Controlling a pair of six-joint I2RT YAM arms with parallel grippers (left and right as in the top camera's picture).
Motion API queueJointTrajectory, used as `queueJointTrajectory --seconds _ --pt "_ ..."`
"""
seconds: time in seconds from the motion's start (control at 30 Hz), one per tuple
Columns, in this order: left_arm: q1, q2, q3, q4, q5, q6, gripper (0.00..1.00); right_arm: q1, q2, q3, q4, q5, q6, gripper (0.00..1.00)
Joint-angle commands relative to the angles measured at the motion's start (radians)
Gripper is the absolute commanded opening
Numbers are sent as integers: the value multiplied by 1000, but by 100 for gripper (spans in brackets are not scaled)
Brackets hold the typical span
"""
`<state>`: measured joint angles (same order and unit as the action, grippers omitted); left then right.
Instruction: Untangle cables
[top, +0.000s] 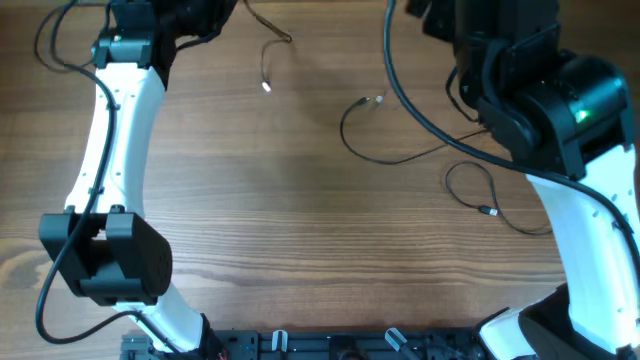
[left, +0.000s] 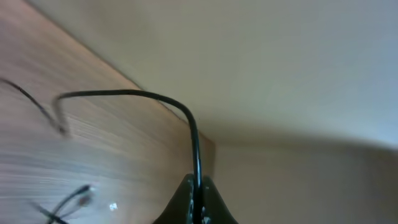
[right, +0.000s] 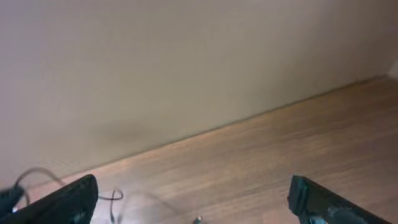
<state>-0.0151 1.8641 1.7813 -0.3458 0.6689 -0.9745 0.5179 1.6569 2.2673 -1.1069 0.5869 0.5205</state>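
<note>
Left tool (left: 198, 199) clenched on thin black silver-plugged cord (left: 124, 94) at far edge of brown wooden desk (top: 300, 260). Right tool (right: 193, 208) released, empty. Looped black cord (top: 390, 161) lay right of desk centre, apart. Step wanted slow pull, with held cord kept clear of looped one.

Counter (top: 300, 220): mid-brown wood-grain surface, grain running left to right in the overhead view. Wall (right: 155, 62): plain matte beige, rising directly from the counter's far edge (seen in both wrist views). Light: soft and even across the wood.
</note>
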Motion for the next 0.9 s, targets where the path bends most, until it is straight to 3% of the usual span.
queueJointTrajectory --seconds 0.0,0.33,0.47,0.57,0.63,0.87 --pt "0 -39 5 -31 45 154 4 -2 9 12 -2 -8 -47 100" --pt "14 -226 5 -384 -54 720 4 -29 21 12 -46 17 -47 100" --pt "100 -260 5 -467 -179 724 4 -29 55 12 -80 14 -47 100" --pt "198 -260 5 -585 -402 646 4 -29 80 12 -90 5 -47 100" --pt "263 -260 5 -637 -442 645 4 -29 91 12 -87 -6 -47 100" --pt "454 -244 5 -646 -640 687 4 -28 121 12 -84 -29 -49 100"
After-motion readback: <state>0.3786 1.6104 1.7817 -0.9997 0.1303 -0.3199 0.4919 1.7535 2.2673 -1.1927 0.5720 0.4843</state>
